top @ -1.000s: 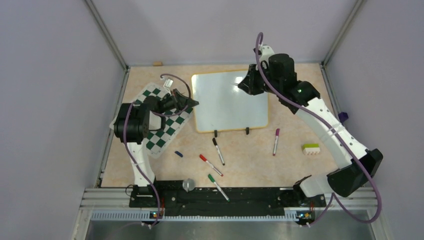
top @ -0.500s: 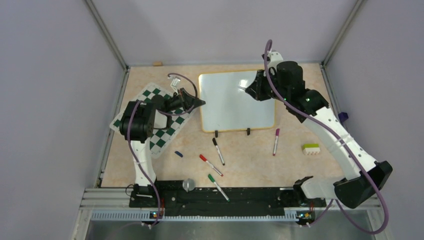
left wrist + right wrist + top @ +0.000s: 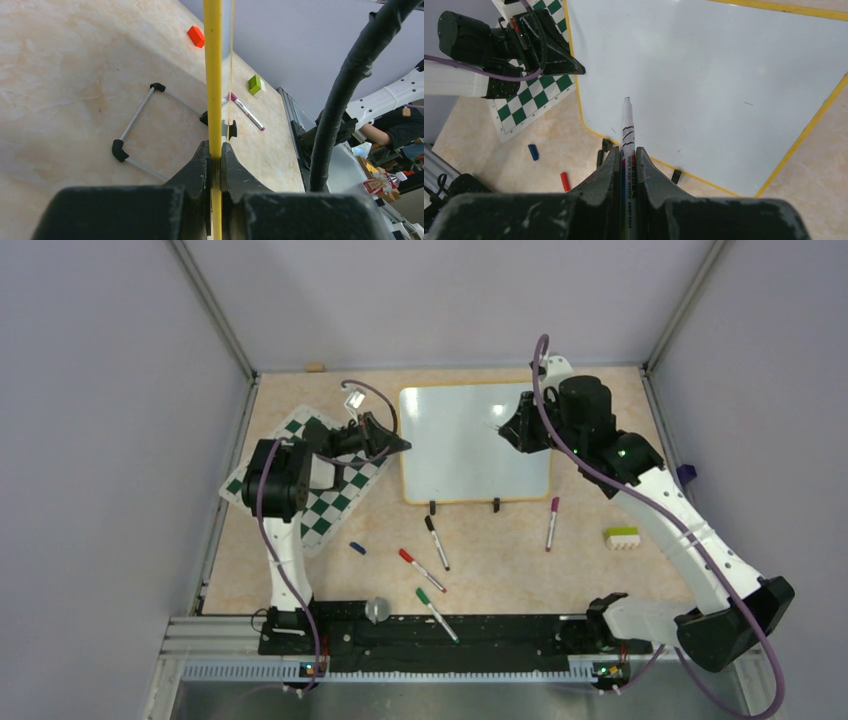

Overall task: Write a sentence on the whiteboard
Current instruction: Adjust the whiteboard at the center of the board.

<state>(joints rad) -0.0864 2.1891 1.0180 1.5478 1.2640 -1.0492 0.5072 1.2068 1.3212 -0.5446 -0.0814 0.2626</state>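
The whiteboard [image 3: 470, 455] is propped up on a stand on the table, white with a yellow rim and two black clips on its near edge. Its face is blank; no blue sentence shows on it. My left gripper [image 3: 402, 444] is shut on the board's left rim, seen edge-on as a yellow strip [image 3: 212, 75] between the fingers in the left wrist view. My right gripper [image 3: 506, 428] is shut on a white marker [image 3: 627, 131], uncapped tip forward over the board [image 3: 704, 70]. I cannot tell if the tip touches.
The chess mat [image 3: 318, 502] lies left of the board. Black [image 3: 437, 542], red [image 3: 422, 570], green [image 3: 436, 613] and purple [image 3: 551, 523] markers, a blue cap [image 3: 357, 548] and a green-and-white block [image 3: 621, 537] lie on the near table.
The whiteboard has slid to the right with my left gripper on its rim. My right arm has moved right with the marker, staying over the board.
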